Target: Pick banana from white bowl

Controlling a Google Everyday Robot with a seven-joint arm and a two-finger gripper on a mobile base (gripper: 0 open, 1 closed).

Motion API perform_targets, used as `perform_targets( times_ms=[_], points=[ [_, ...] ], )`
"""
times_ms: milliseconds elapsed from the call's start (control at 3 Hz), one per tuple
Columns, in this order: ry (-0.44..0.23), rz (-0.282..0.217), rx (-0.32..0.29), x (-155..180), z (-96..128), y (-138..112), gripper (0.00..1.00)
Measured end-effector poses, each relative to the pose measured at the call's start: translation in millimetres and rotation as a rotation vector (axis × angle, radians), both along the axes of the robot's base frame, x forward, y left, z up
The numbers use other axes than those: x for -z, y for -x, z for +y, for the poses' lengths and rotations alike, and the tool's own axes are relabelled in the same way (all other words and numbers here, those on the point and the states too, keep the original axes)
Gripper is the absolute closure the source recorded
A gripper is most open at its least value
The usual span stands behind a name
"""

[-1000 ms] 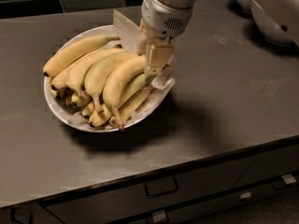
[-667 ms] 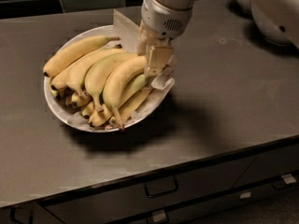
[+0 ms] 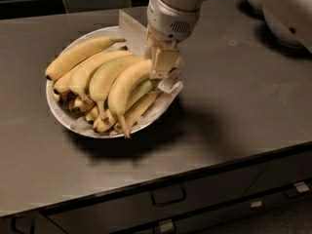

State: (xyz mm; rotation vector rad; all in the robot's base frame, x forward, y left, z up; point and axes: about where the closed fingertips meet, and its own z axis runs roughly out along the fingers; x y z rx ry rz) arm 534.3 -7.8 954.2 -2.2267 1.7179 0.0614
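Observation:
The white bowl [image 3: 63, 118] stands on the dark counter, lined with crinkled white paper and heaped with several bananas. The banana [image 3: 123, 89], thick, strongly curved and all yellow, lies at the front right of the pile with its brown stem tip pointing toward the bowl's near rim. My gripper [image 3: 161, 68] comes down from above on the white arm and sits at the banana's upper right end, touching the pile. A paler greenish-sided banana [image 3: 105, 77] lies just to its right.
White paper [image 3: 131, 28] sticks up at the bowl's far side behind the gripper. A large white robot body part [image 3: 282, 9] fills the top right corner. The counter's front edge [image 3: 161, 177] runs below the bowl, with drawers underneath.

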Motion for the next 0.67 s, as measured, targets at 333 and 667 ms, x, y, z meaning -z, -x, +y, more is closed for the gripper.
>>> perform_targets(
  times_ms=[333, 667],
  points=[
    [0.000, 0.000, 0.000, -0.1, 0.0, 0.0, 1.00],
    [0.002, -0.017, 0.000, -6.2, 0.9, 0.9, 1.00]
  ],
)
